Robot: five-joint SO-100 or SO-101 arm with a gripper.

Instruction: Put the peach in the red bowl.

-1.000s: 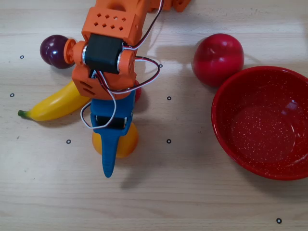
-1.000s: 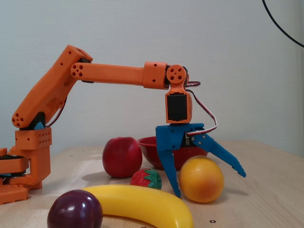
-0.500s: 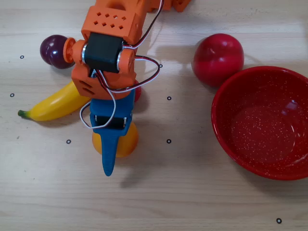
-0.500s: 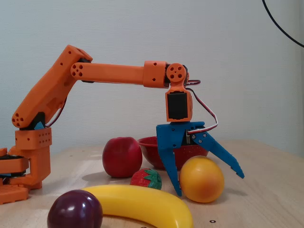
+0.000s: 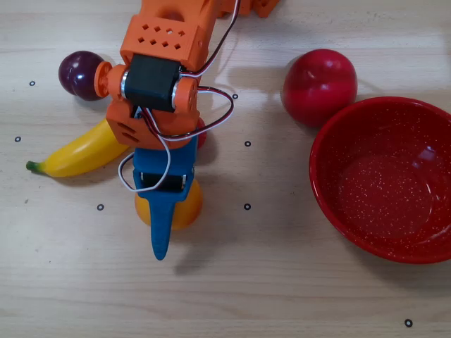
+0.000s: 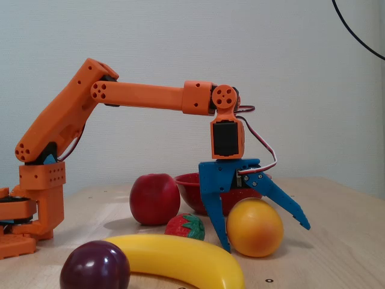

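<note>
**Open gripper straddling the peach, bowl well off to the side**

From my station I see the gripper (image 6: 264,238) spread wide over the peach (image 6: 255,229) in the fixed view. One blue finger (image 6: 215,217) points almost straight down at the fruit's left side, and the other slants out over its upper right. I cannot tell whether either finger touches the fruit; nothing is clamped. The peach sits on the wooden table (image 5: 282,282).

In the overhead view the gripper (image 5: 165,218) covers the middle of the peach (image 5: 190,208), whose orange-yellow sides show on both flanks of the blue finger.

The red bowl (image 5: 384,179) stands well apart at the right of the overhead view, speckled inside and holding nothing. In the fixed view I catch only a strip of the red bowl (image 6: 189,180) behind the gripper.

A red apple (image 5: 319,84) sits just beside the bowl's upper left rim. A banana (image 5: 77,149) lies left of the peach, with a dark plum (image 5: 79,74) above it. The strawberry (image 6: 185,226) rests between the banana and the apple in the fixed view.
</note>
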